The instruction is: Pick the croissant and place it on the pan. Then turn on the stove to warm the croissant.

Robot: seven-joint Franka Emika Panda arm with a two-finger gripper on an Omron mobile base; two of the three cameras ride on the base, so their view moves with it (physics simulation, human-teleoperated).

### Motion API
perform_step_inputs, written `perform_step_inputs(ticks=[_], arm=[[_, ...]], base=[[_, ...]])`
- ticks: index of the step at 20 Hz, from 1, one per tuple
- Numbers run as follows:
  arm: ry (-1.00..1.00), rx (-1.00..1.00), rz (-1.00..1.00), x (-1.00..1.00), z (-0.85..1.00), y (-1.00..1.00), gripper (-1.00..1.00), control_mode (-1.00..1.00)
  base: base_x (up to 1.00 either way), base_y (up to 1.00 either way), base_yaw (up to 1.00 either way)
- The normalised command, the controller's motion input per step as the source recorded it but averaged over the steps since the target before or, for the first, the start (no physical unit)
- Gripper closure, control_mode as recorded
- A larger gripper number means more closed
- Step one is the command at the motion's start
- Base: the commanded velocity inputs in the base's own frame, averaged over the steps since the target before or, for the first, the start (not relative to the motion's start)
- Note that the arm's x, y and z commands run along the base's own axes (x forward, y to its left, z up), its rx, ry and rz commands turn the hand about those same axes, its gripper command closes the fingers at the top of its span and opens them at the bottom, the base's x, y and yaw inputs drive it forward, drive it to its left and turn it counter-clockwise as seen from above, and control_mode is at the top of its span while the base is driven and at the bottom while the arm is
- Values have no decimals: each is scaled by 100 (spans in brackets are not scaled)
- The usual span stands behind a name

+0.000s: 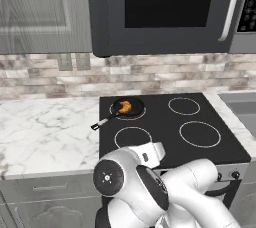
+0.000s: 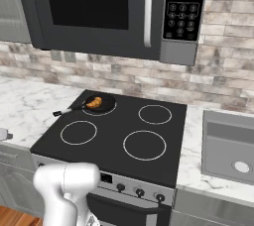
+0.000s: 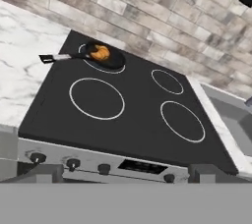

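Observation:
The small golden croissant (image 1: 125,106) (image 2: 95,102) (image 3: 100,52) lies inside the black pan (image 1: 135,108) (image 2: 105,104) (image 3: 114,60). The pan sits on the back-left burner of the black glass stove (image 1: 165,122) (image 2: 116,131) (image 3: 133,120), with its long handle pointing out to the left over the stove's edge. My gripper (image 3: 125,174) is open with nothing between its fingers. It hovers in front of the stove, near the silver front panel, well back from the pan. Dark knobs (image 3: 73,163) (image 2: 140,192) line that panel.
A dark microwave (image 1: 165,7) (image 2: 99,7) hangs above the stove. White marble counter (image 1: 45,132) (image 2: 25,106) runs to the left. A steel sink (image 2: 230,145) lies to the right. A brick backsplash (image 3: 147,16) stands behind the stove.

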Motion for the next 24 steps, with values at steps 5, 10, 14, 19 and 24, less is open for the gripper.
perform_step_inputs(ticks=[5, 10, 14, 19, 24], arm=[[-2, -22, 0, 0, -60, 3, -100, -100], [-6, -19, 0, 0, -54, 0, -100, -100], [-4, -16, 0, 0, -39, 0, -100, -100], [0, -13, 0, 0, -23, 0, -100, -100], [0, -13, 0, 0, -16, 0, -100, -100]], base=[[0, 0, 0], [0, 0, 0], [0, 0, 0], [0, 0, 0], [0, 0, 0]])
